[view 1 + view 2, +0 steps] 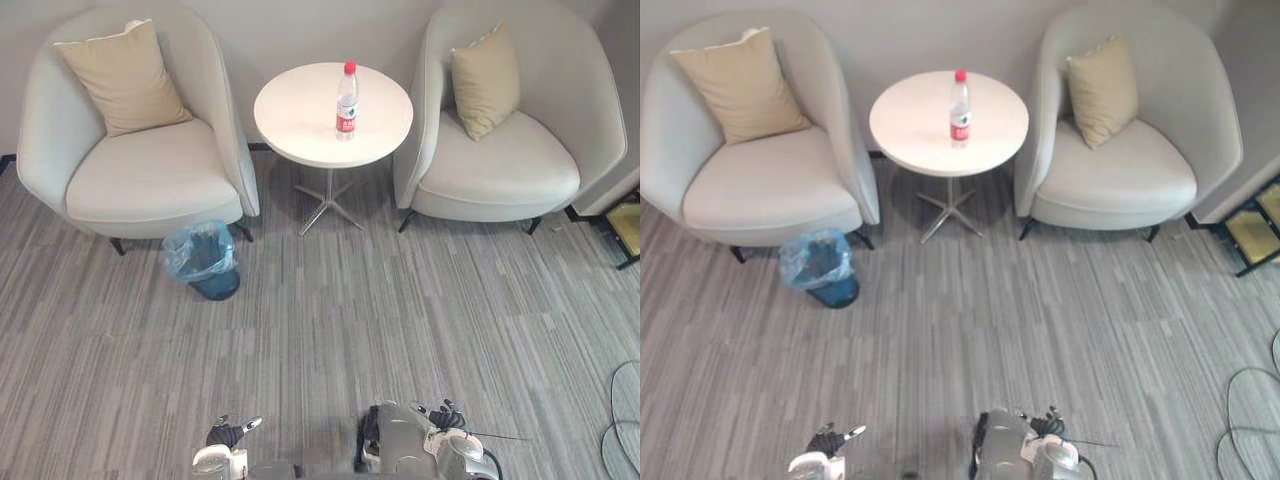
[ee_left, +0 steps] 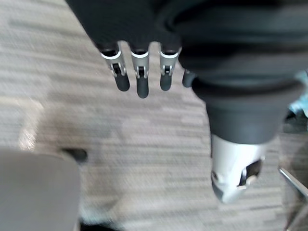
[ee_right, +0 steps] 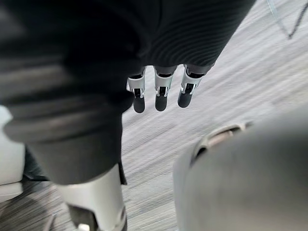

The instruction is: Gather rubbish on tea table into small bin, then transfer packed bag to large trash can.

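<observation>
A clear water bottle with a red cap and red label stands upright on the round white tea table between two armchairs. The small bin, lined with a blue plastic bag, sits on the carpet by the left armchair's front corner. Both hands hang low, far from the table, over bare carpet. My left hand has its fingers straight and holds nothing. My right hand also has straight fingers with nothing in them.
A pale armchair with a beige cushion stands left of the table, and a second one stands to the right. A dark rack sits at the right edge. Grey striped carpet stretches between me and the table.
</observation>
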Controlling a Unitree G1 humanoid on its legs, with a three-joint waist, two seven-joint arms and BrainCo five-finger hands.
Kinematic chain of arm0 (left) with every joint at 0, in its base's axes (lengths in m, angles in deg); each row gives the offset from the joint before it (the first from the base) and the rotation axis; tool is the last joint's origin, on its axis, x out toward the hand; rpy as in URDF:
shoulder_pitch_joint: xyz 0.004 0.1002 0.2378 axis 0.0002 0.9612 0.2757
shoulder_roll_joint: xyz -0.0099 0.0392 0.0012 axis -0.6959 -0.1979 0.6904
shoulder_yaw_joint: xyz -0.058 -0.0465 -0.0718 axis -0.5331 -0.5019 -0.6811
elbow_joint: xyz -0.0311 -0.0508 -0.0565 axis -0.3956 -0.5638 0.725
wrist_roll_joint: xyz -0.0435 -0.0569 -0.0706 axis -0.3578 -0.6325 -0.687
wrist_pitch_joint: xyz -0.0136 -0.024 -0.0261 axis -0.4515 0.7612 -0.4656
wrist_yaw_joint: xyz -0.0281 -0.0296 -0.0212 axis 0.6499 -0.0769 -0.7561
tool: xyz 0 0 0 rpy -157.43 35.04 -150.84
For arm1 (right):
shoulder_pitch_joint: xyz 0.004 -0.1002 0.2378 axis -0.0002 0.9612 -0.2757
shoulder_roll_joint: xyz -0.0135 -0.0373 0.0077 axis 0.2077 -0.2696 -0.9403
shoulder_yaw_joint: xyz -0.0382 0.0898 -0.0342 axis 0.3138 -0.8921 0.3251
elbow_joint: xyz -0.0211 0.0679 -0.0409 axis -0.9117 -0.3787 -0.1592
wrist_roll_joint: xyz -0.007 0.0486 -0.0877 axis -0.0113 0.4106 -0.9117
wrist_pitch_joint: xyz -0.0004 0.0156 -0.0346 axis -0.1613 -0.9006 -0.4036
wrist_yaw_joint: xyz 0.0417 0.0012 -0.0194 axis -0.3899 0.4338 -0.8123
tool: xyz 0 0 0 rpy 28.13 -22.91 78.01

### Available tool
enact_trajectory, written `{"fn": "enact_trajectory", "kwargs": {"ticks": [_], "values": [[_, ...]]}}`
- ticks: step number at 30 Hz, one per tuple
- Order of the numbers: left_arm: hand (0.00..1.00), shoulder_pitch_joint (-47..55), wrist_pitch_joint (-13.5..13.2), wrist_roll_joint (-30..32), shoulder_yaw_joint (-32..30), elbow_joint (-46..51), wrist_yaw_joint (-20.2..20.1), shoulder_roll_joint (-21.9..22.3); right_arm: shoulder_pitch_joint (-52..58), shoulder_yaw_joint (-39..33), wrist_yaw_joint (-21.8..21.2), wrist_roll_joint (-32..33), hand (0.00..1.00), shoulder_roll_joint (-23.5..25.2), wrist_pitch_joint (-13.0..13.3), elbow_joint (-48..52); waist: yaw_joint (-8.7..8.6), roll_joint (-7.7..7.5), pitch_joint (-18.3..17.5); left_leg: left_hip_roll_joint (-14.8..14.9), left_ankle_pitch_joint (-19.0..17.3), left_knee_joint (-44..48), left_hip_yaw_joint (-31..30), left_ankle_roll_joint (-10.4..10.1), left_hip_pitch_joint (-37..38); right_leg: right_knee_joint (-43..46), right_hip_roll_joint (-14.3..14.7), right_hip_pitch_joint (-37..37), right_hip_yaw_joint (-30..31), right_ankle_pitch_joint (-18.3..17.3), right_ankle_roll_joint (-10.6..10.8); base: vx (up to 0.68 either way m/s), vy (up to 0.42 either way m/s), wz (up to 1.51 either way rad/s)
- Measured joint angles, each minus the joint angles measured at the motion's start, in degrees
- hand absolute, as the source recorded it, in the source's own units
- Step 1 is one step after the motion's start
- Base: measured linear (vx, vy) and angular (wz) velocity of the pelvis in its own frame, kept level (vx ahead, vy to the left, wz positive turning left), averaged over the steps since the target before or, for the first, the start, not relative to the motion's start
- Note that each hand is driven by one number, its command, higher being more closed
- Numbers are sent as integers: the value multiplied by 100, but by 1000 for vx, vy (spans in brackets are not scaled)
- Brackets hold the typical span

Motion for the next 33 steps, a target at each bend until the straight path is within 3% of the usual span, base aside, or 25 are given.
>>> {"fn": "enact_trajectory", "kwargs": {"ticks": [4,5,6,8,9,11,14,15,16,17,19,22,23,25,28,29,31,32,33], "values": [[0,-67,-12,18,-213,-85,-4,255,-25,-49,12,8,0,-138,-7,-43,-25,317,-39,389,22,1009,-169,-88,-324,-6,334,269,-156,-573,-167,475,-236,2],[0,-94,-7,20,-210,-93,-3,303,10,-111,19,-9,0,-143,-12,-58,-44,370,-24,534,183,1923,-192,-345,-616,-173,424,597,-241,-692,-194,377,-201,43],[0,-92,-20,15,-217,-63,-3,287,95,-87,23,-3,0,-140,-7,-32,-58,339,17,755,308,3081,-164,-436,-1090,-409,503,991,-323,-797,-189,359,-181,44],[0,-84,-39,12,-337,73,-7,288,172,-79,46,-1,0,-75,-5,-18,18,336,41,1080,38,4340,240,-384,-1790,-766,589,1559,-485,-883,-215,315,-116,31],[0,-78,-52,4,-363,140,-6,309,174,-101,49,8,0,-31,-3,-23,47,314,55,1116,-61,4462,408,-330,-2051,-919,587,1792,-551,-880,-206,372,-92,26],[0,-81,-111,-25,-345,153,-6,260,125,-104,52,32,0,-8,-4,-106,66,297,64,973,-193,4000,639,-258,-2461,-1263,571,2161,-587,-848,-139,287,-33,10],[0,-120,-144,-27,-143,204,-12,208,-26,-111,63,39,0,21,-7,-265,118,255,96,411,49,1831,807,-152,-2761,-1715,407,2645,-541,-841,-7,331,65,-8],[0,-121,-154,-34,-76,205,-9,204,-12,-110,74,38,0,6,-6,-280,136,259,94,212,526,737,748,-245,-2732,-1924,395,2807,-513,-834,100,350,138,-24],[0,-135,-192,-83,-44,208,-4,205,3,-94,79,29,0,-18,-11,-317,242,246,92,165,1262,345,721,-169,-2640,-2132,417,2934,-378,-818,231,359,158,-38],[0,-151,-206,-86,-11,205,-9,204,-7,-79,79,26,0,-5,-12,-338,310,200,89,114,1469,270,744,24,-2580,-2207,403,3016,-262,-819,291,421,181,-42],[0,-220,-205,-84,24,190,-37,27,-98,21,51,-8,0,98,-17,-457,257,-110,83,-150,1103,512,784,389,-2617,-2218,138,3090,-176,-898,506,441,144,-14],[0,-249,-181,-77,28,137,-38,17,-71,20,36,-21,0,78,-18,-452,288,-128,79,-182,744,638,865,441,-2392,-1071,-18,2757,188,-989,641,392,170,-13],[0,-245,-98,-71,47,109,-48,-12,-32,21,-14,-22,0,101,-14,-438,274,-137,68,-246,621,493,926,507,-2007,546,-206,2163,423,-988,878,399,183,-11],[0,-223,-63,-54,142,8,-46,-54,27,9,-67,-19,0,82,-10,-426,251,-149,61,-366,512,274,894,548,-1438,1899,-449,1738,318,-1095,969,476,142,7],[0,-151,-9,-43,302,4,-50,-107,-23,16,-110,-73,0,50,-11,-400,169,-76,34,-362,509,78,744,553,-930,2148,-622,1379,-344,-1349,747,471,37,27],[0,-151,3,-41,301,-13,-51,-85,-34,15,-118,-130,0,34,-10,-373,149,-24,14,-258,508,60,605,552,-748,1809,-556,1107,-660,-1457,541,408,-58,26],[0,-150,2,-41,303,-42,-53,-60,-42,17,-116,-146,0,17,-7,-229,98,85,56,-74,500,54,452,539,-583,1236,-311,891,-770,-1469,451,360,-99,29],[0,-130,1,-39,305,-75,-53,-53,-48,20,-119,-163,0,22,0,-145,48,138,81,39,481,57,398,500,-485,731,-96,758,-770,-1331,367,405,-150,37],[0,-85,-4,-44,304,-89,-52,-58,-29,28,-119,-193,0,30,-1,-90,12,127,63,106,384,70,350,335,-344,-240,158,701,-668,-739,257,507,-191,43]]}}
